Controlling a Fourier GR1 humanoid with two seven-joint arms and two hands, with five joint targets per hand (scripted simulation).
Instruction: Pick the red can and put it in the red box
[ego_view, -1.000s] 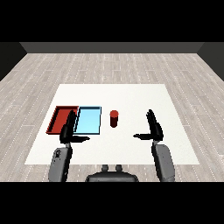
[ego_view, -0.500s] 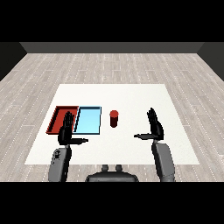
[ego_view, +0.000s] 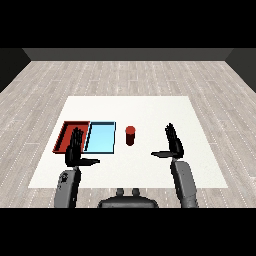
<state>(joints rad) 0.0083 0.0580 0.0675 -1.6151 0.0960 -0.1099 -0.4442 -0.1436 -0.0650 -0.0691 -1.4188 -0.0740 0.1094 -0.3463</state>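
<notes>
A small red can (ego_view: 130, 136) stands upright on the white table, just right of the light blue tray (ego_view: 100, 137). Left of that lies the red tray (ego_view: 68, 130), partly covered by my left hand. My right hand (ego_view: 173, 142) hovers open to the right of the can, well apart from it, thumb pointing toward it. Open too is my left hand (ego_view: 75, 149), raised over the near edge of the red tray with its thumb pointing right. Neither hand holds anything.
The white table (ego_view: 150, 107) sits on a grey wood-plank floor. Both trays lie side by side at the left of the table, with nothing in them. My grey forearms (ego_view: 184, 182) rise from the near table edge.
The right hand has drifted slightly left and back toward the can. The left hand has shifted slightly left and toward the near table edge; the can has not visibly moved.
</notes>
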